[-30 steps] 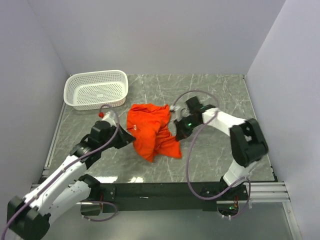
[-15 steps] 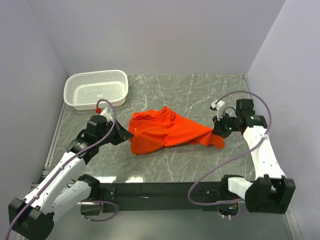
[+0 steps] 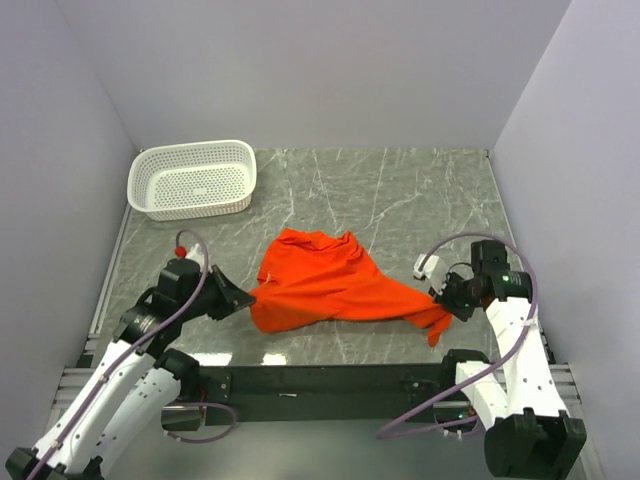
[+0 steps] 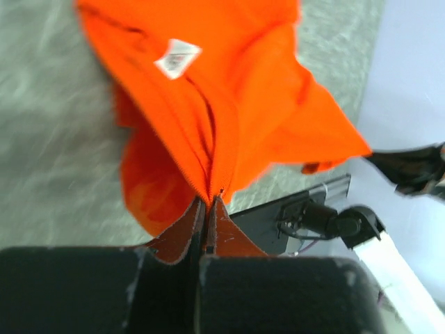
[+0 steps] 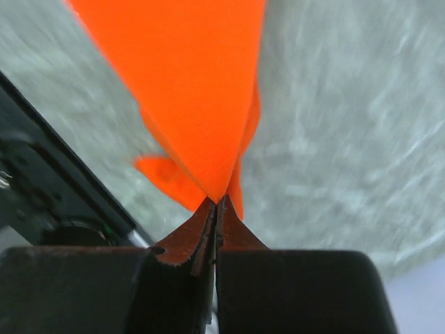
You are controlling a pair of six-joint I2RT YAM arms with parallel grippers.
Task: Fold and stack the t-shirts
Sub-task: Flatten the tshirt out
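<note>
Left gripper (image 3: pixel 243 297): pressed together, pinching one edge of the t-shirt (image 3: pixel 330 290).
Right gripper (image 3: pixel 444 304): pressed together, pinching the opposite end.
T-shirt: stretched between both grippers, close to the table (image 3: pixel 400 200), probably to spread it flat for folding.
Neck label (image 4: pixel 178 57): just ahead of the left gripper.

T-shirt (image 3: pixel 330 290) stretched across the near desk (image 3: pixel 400 200) between left end effector (image 3: pixel 243 297) and right end effector (image 3: pixel 443 300), apparently sagging onto it; basket (image 3: pixel 192 178) behind, far-left corner.
</note>
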